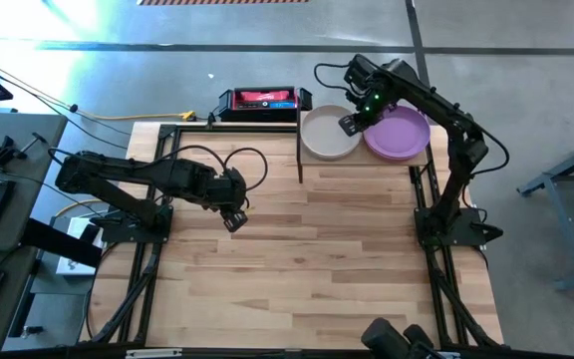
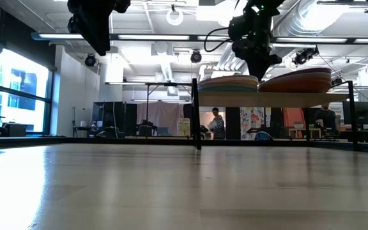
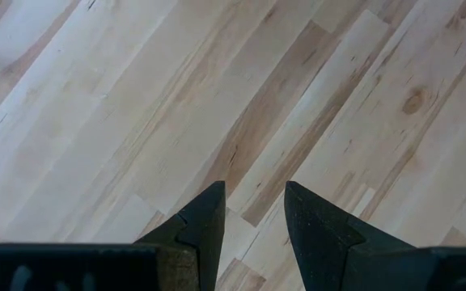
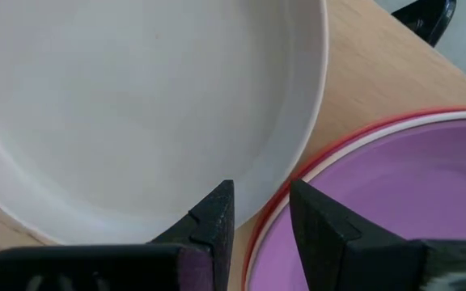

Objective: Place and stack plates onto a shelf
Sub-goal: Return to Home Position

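- The right claw (image 1: 351,121) hangs over the shelf (image 1: 362,163), above the gap where the two plate stacks meet.
- Its fingers (image 4: 213,217) are slightly spread and pinch nothing; in the right wrist view their tips frame the seam between the two top plates.
- The pale grey plate (image 1: 327,135) tops the stack on the shelf's left half, and the purple plate (image 1: 400,134) tops the stack on the right half. The two stacks sit just beside each other, rims nearly meeting.
- In the right wrist view, thin cream and orange-red rims show around the edge of the purple plate, and bare shelf wood lies beyond both plates.
- From the low view both stacks rest flat on the raised board, which is carried on thin black posts. The orange-red plate (image 2: 299,80) dominates the right stack, and a teal plate (image 2: 229,89) shows low in the left one.
- The left claw (image 1: 233,216) waits over the bare tabletop (image 1: 317,259), well apart from the shelf. Its fingers (image 3: 205,220) are a little spread with nothing between them, only wood grain below.
- A black and red box (image 1: 259,100) sits just behind the tabletop, beside the shelf's left end.
- A person (image 2: 217,122) stands far back in the room, seen under the shelf board.
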